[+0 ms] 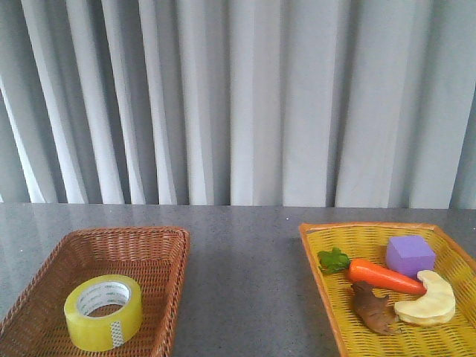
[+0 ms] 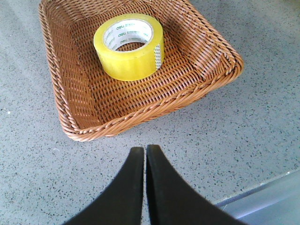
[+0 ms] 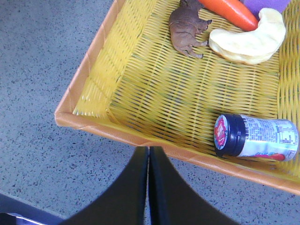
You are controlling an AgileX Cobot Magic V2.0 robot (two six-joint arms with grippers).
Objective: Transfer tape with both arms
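The tape (image 1: pixel 103 312), a wide yellow roll with a white printed core, lies flat in a brown wicker basket (image 1: pixel 160 253) at the table's front left. It also shows in the left wrist view (image 2: pixel 129 46), inside the same basket (image 2: pixel 154 105). My left gripper (image 2: pixel 144 151) is shut and empty, over bare table short of the basket's near rim. My right gripper (image 3: pixel 148 151) is shut and empty, at the near rim of a yellow basket (image 3: pixel 117 133). Neither gripper shows in the front view.
The yellow basket (image 1: pixel 327 260) at the front right holds a carrot (image 1: pixel 383 276), a purple block (image 1: pixel 410 255), a pale crescent pastry (image 1: pixel 427 301) and a brown toy animal (image 1: pixel 374 311). The right wrist view also shows a dark-capped bottle (image 3: pixel 255 137) lying in it. Grey curtains hang behind the table.
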